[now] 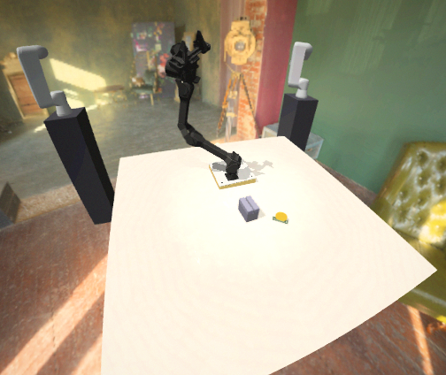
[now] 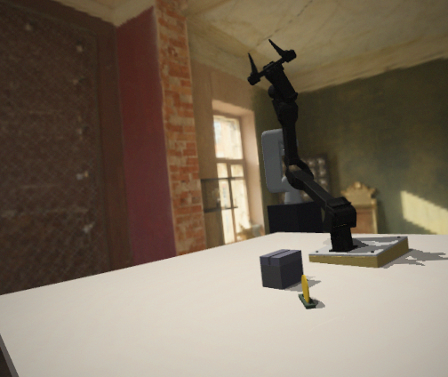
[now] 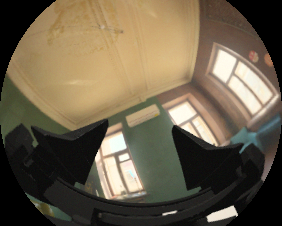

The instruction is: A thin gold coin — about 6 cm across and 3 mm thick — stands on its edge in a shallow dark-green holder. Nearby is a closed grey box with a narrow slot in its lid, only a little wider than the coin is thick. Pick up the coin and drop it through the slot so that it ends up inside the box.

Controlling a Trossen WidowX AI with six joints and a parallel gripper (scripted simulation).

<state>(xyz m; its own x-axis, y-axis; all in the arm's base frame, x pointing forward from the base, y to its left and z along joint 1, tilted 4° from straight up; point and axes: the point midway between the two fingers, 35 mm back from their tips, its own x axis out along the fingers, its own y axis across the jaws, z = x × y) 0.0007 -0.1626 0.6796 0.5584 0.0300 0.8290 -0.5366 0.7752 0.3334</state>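
Coin (image 1: 281, 217) (image 2: 305, 288) stands well below open pincer (image 1: 191, 37) (image 2: 260, 47) (image 3: 140, 126).

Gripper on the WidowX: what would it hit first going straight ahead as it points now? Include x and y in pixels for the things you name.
Probably nothing near: the open gripper (image 1: 192, 49) (image 2: 260, 48) (image 3: 140, 126) points up, away from the table (image 1: 238, 292) (image 2: 172, 329); distance to the ceiling (image 2: 328, 13) (image 3: 125, 60) is unclear.

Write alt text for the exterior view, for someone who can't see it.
A black robot arm reaches high above a white table, its gripper open, with nothing between the fingers. Below, a gold coin stands on edge in a dark-green holder, near a closed grey box with a slotted lid.
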